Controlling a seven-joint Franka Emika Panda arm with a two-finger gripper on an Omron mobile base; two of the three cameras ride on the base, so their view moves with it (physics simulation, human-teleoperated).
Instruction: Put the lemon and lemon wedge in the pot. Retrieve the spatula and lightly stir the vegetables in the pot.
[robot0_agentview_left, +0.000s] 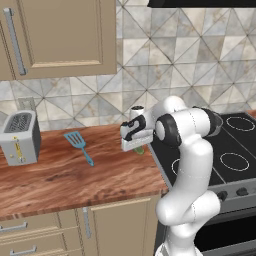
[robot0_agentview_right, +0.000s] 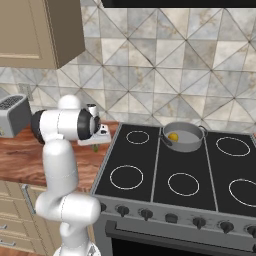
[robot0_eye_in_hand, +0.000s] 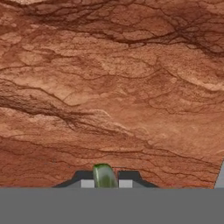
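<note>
Gripper (robot0_eye_in_hand: 104, 183) clenching lemon wedge (robot0_eye_in_hand: 104, 175) at counter's stove-side edge | wedge appearing light, thin, slippery | gripping mid-rind seems best | lemon (robot0_agentview_right: 173, 136) sitting in pot (robot0_agentview_right: 192, 145)

Wooden counter (robot0_agentview_left: 60, 175) with toaster (robot0_agentview_left: 20, 137) and spatula (robot0_agentview_left: 78, 145)

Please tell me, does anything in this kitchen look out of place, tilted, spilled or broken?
Nothing stands out. The lemon sits inside the pot on the stove, the spatula lies flat on the wooden counter, and the toaster stands upright. The hand is shut on the green lemon wedge just above the counter. No spill or damage shows.
</note>
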